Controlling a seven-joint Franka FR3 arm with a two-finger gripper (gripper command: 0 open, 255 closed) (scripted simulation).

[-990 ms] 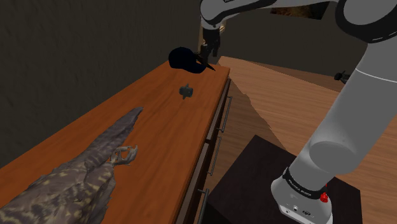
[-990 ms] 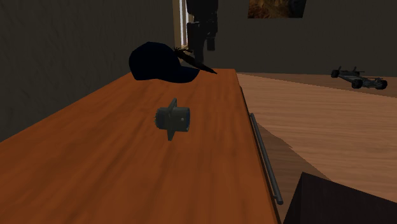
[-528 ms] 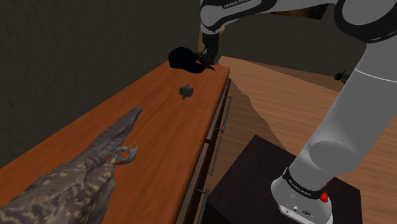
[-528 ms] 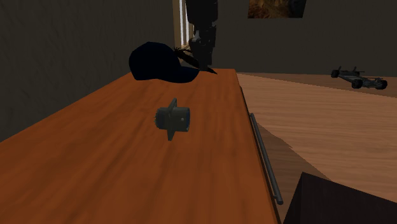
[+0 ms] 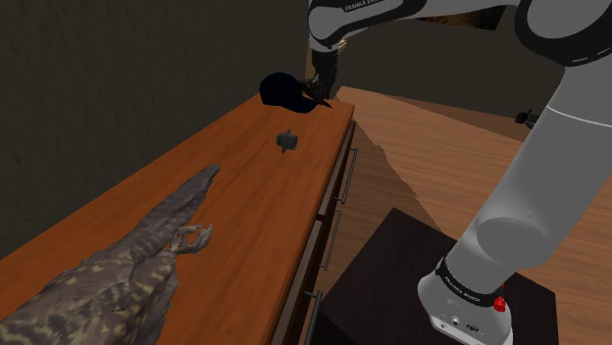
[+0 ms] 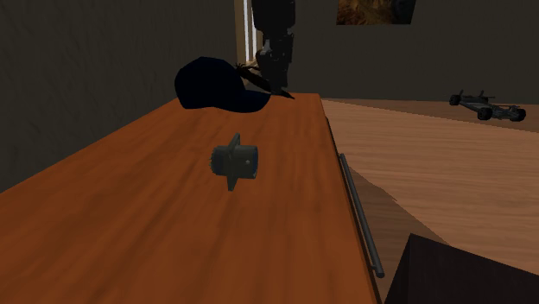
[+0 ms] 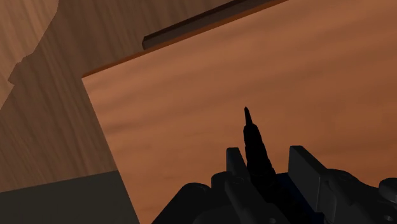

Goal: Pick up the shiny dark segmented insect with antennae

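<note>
Gripper (image 5: 321, 92) (image 6: 275, 78) is down at the far end of the tabletop (image 5: 230, 230), right at the dark insect (image 5: 282, 90) (image 6: 212, 85). From the wrist, its black fingers (image 7: 304, 167) stand apart, straddling the insect's pointed tip (image 7: 253, 137), with a gap visible on one side. A small grey-green object (image 6: 235, 161) sits mid-tabletop, well apart.
</note>
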